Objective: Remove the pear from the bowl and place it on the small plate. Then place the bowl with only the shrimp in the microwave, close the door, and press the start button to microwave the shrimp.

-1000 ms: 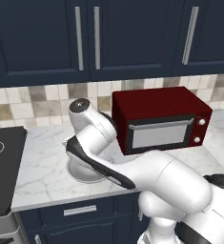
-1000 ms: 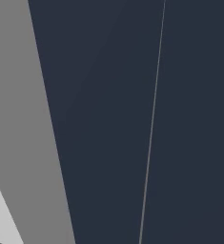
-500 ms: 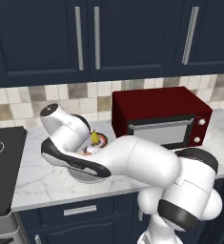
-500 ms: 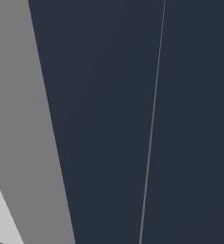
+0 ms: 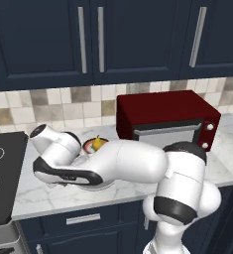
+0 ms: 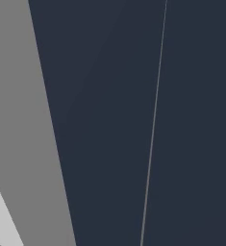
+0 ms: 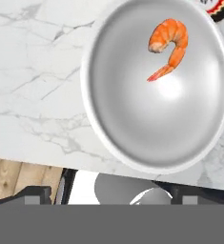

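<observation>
Presently: one shrimp [image 7: 168, 44] in one bowl [image 7: 132, 138] near desk [image 7: 32, 86] front edge; one pear [image 5: 96, 143] on small plate [image 5: 89, 148]; claw wide, empty; bare desk beside bowl.

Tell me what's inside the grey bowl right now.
The bowl holds one curled orange shrimp, lying near its rim. No pear is in it; the pear sits on the small plate behind. The top edge of the bowl is cropped from the hand view.

I see a dark red countertop oven [image 5: 168, 120] centre-right, navy cabinets [image 5: 88, 39] across the top, and a black cooktop [image 5: 1, 178] at left.
</observation>
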